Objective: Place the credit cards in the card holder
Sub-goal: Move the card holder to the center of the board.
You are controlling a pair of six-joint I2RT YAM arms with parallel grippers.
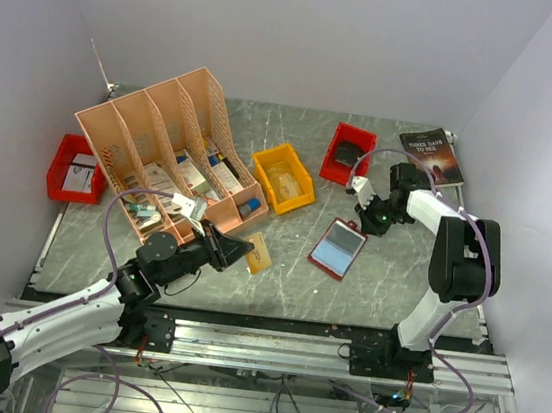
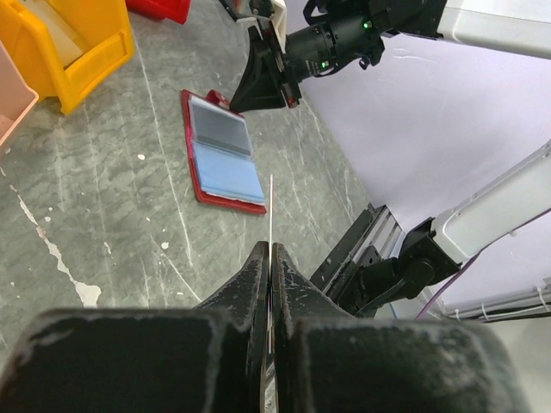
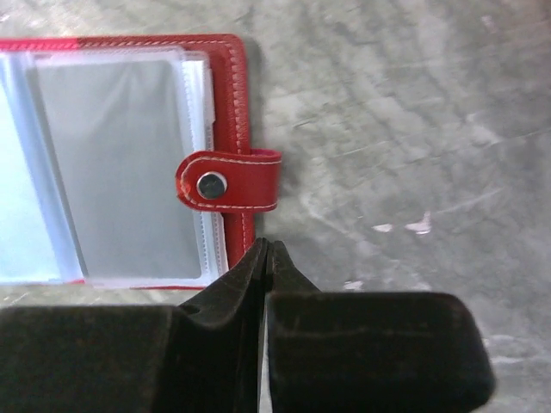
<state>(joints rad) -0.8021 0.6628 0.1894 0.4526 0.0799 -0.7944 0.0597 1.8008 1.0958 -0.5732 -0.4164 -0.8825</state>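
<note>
Left gripper (image 2: pixel 269 249) clamped on a credit card (image 2: pixel 271 205) seen edge-on, card holder (image 1: pixel 337 247) lying open on the table (image 1: pixel 276 292), right gripper (image 3: pixel 265 251) pressed shut, empty, just beside its snap tab (image 3: pixel 231 182).

Left arm: stretched low from the near left corner of the table (image 1: pixel 292 281) toward its middle.
Left gripper (image 2: pixel 270 251): clamped on a credit card (image 1: pixel 259 255), held edge-on.
Right arm: elbow raised by the right edge, wrist bent leftward.
Right gripper (image 3: pixel 265 251): jaws closed, empty, tips pointing down.
</note>
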